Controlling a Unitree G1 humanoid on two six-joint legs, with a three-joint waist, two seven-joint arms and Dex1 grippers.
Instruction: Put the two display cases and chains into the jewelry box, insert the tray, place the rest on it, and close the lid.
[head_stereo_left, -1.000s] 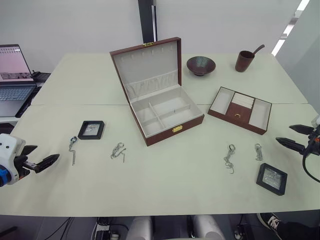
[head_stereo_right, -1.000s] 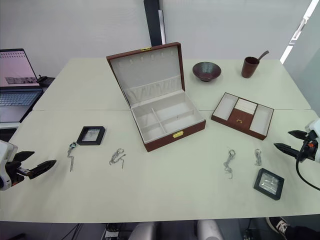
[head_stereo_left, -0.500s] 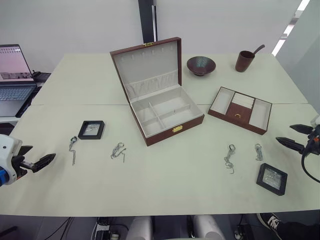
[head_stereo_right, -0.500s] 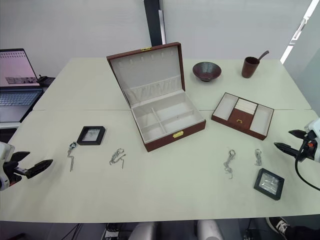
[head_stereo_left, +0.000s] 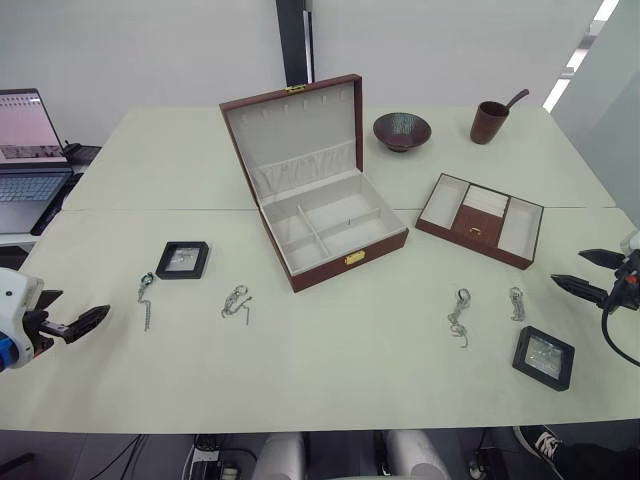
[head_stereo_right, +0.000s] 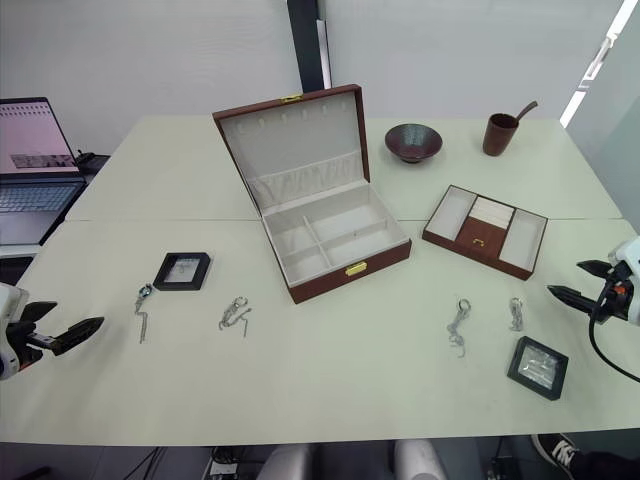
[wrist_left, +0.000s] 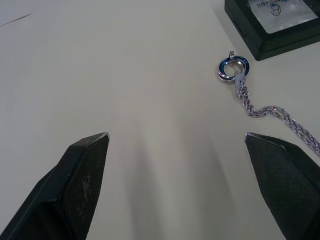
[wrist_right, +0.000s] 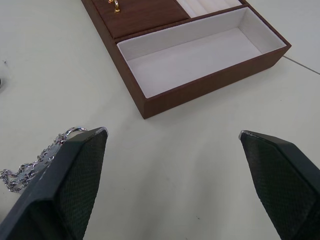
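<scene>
The jewelry box stands mid-table with its lid raised and its cream compartments bare. To its right lies the tray. One display case rests at the left beside two chains. The other display case lies at the front right, near two more chains. My left gripper hovers open at the table's left edge, short of the ringed chain. At the right edge my right gripper is open, facing the tray.
A dark bowl and a brown cup with a spoon stand at the back right. A laptop sits off the table's left side. A seam runs across the tabletop behind the left display case.
My left gripper has drawn back a little toward the left edge. The right gripper and all the objects have stayed put.
</scene>
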